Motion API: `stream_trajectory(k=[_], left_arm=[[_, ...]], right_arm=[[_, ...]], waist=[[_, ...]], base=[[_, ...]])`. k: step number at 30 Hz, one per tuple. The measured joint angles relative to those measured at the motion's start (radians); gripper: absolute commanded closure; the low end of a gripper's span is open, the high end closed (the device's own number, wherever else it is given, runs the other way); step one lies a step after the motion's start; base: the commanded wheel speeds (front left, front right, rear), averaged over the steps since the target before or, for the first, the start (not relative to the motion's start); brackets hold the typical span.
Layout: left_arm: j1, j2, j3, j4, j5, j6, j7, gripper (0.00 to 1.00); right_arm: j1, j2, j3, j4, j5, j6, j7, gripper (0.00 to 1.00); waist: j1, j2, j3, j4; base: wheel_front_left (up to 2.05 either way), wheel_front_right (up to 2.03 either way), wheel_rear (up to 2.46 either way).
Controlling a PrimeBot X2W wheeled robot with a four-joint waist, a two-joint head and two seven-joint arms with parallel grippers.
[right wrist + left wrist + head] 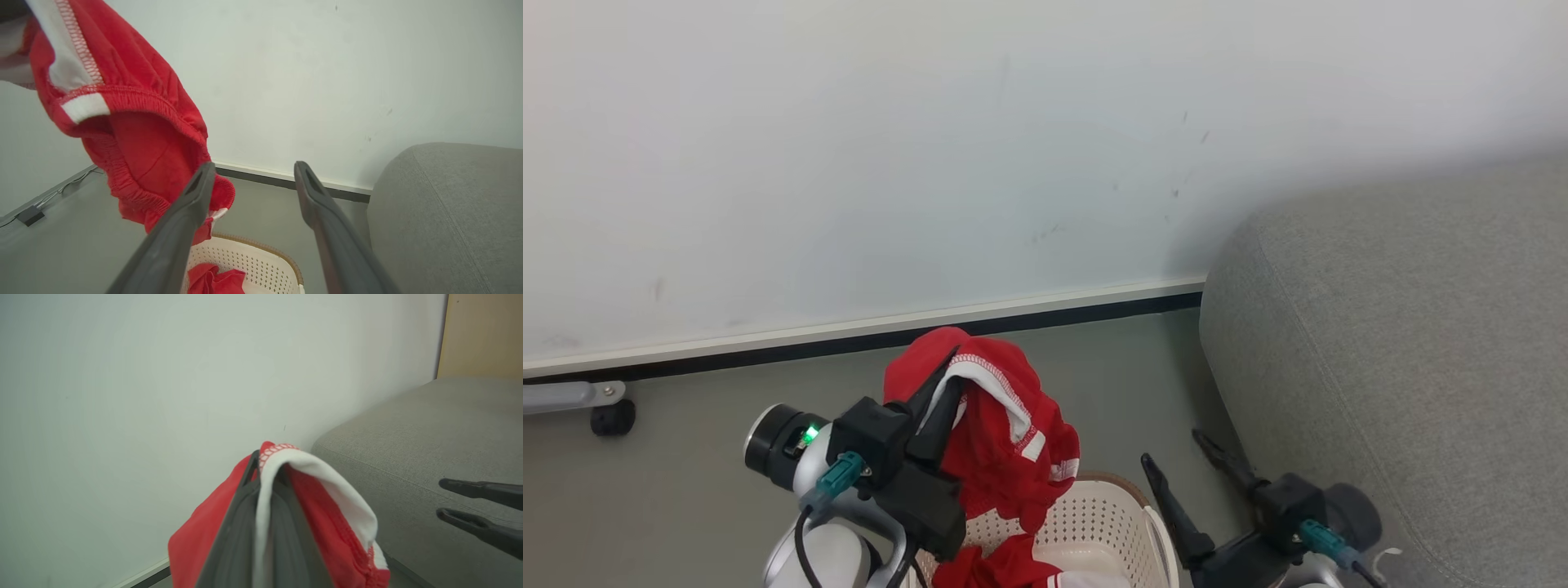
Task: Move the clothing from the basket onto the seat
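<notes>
My left gripper [943,380] is shut on a red garment with white trim [1005,441], one piece of the clothing, which hangs lifted above the basket [1119,523]. In the left wrist view the cloth [327,514] drapes over my closed fingers [245,522]. More red clothing [214,281] lies inside the cream perforated basket [253,259]. My right gripper [1184,457] stands open with nothing between its fingers, to the right of the basket and beside the grey seat [1405,367]. In the right wrist view its fingers [322,220] point toward the wall, with the lifted garment [135,130] to their left.
A pale wall [931,163] with a dark baseboard [1045,318] runs behind. The grey floor [686,457] spreads left of the basket. At the far left stands a caster wheel [611,416] on a grey leg. A wooden panel [482,335] rises behind the seat.
</notes>
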Motion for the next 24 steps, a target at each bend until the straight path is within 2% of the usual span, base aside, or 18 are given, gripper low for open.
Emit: stream_trajectory(k=[8, 16, 22, 24], left_arm=[[-0.004, -0.030, -0.059, -0.056, -0.002, -0.007, 0.069, 1.00], [-0.019, -0.042, -0.117, -0.101, -0.005, -0.008, 0.126, 1.00], [-0.023, -0.050, -0.148, -0.154, -0.013, -0.008, 0.158, 1.00], [-0.023, -0.051, -0.156, -0.166, -0.030, -0.008, 0.170, 1.00]], right_arm=[[-0.065, -0.002, 0.181, 0.075, -0.022, 0.021, 0.000, 0.00], [-0.126, -0.002, 0.365, 0.075, 0.069, 0.025, 0.000, 0.00], [-0.182, -0.003, 0.402, 0.107, 0.114, 0.022, 0.000, 0.00], [-0.197, -0.003, 0.400, 0.113, 0.126, 0.003, 0.000, 0.00]], waist=[[0.0001, 0.0000, -0.018, 0.026], [0.0001, 0.0000, -0.023, 0.054], [0.0001, 0.0000, -0.019, 0.061], [0.0001, 0.0000, -0.018, 0.062]], base=[[0.00, 0.00, 0.00], [0.00, 0.00, 0.00], [0.00, 0.00, 0.00], [0.00, 0.00, 0.00]])
